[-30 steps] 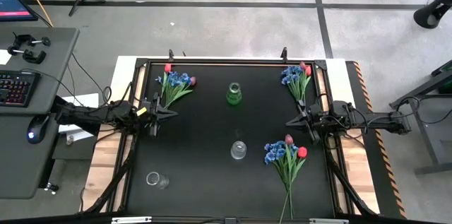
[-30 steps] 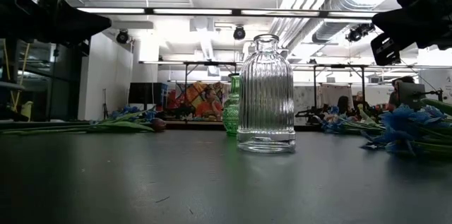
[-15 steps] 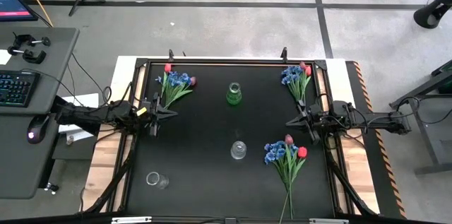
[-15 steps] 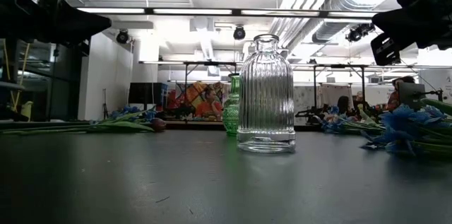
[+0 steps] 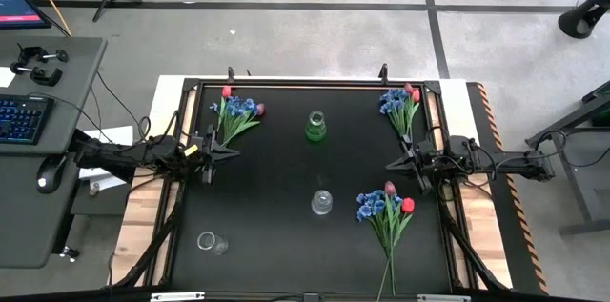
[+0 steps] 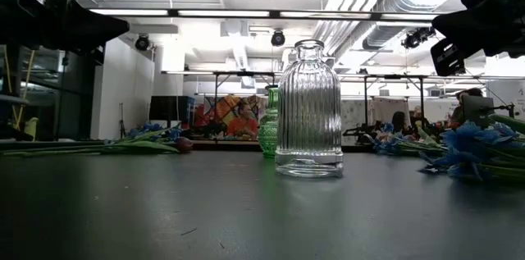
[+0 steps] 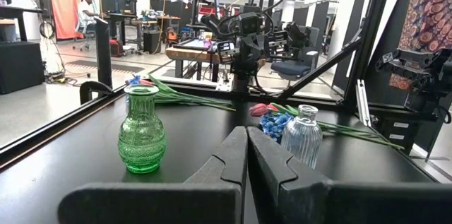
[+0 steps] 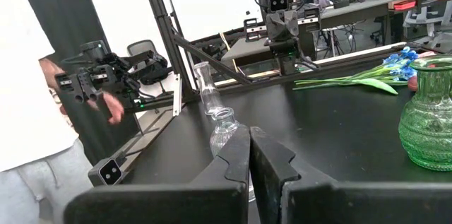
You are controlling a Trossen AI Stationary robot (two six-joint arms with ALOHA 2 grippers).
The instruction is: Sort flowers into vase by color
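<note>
Matte black table (image 5: 276,245) fills the high view, framed by a dark rail on pale wood, on a grey concrete floor crossed by dark tape lines. On it lie three bunches of flowers: one far left (image 5: 234,111), one far right (image 5: 400,104), one near right (image 5: 386,209). A green vase (image 5: 315,128) stands far centre, a clear vase (image 5: 322,203) mid-table, a clear glass (image 5: 211,242) near left. The left end effector (image 5: 209,159) and right end effector (image 5: 412,163) hover at the table's sides, both closed and empty. A desk with a keyboard (image 5: 19,116) stands at left.

Low view: the ribbed clear vase (image 6: 309,111) stands before the green one (image 6: 268,125), with a workshop of ceiling lights and ducts behind.

Left wrist view: closed fingers (image 7: 236,157), green vase (image 7: 142,131), flowers (image 7: 275,121), the other arm beyond.

Right wrist view: closed fingers (image 8: 244,155), a person's hand (image 8: 109,105) beside the table. No writing is readable.
</note>
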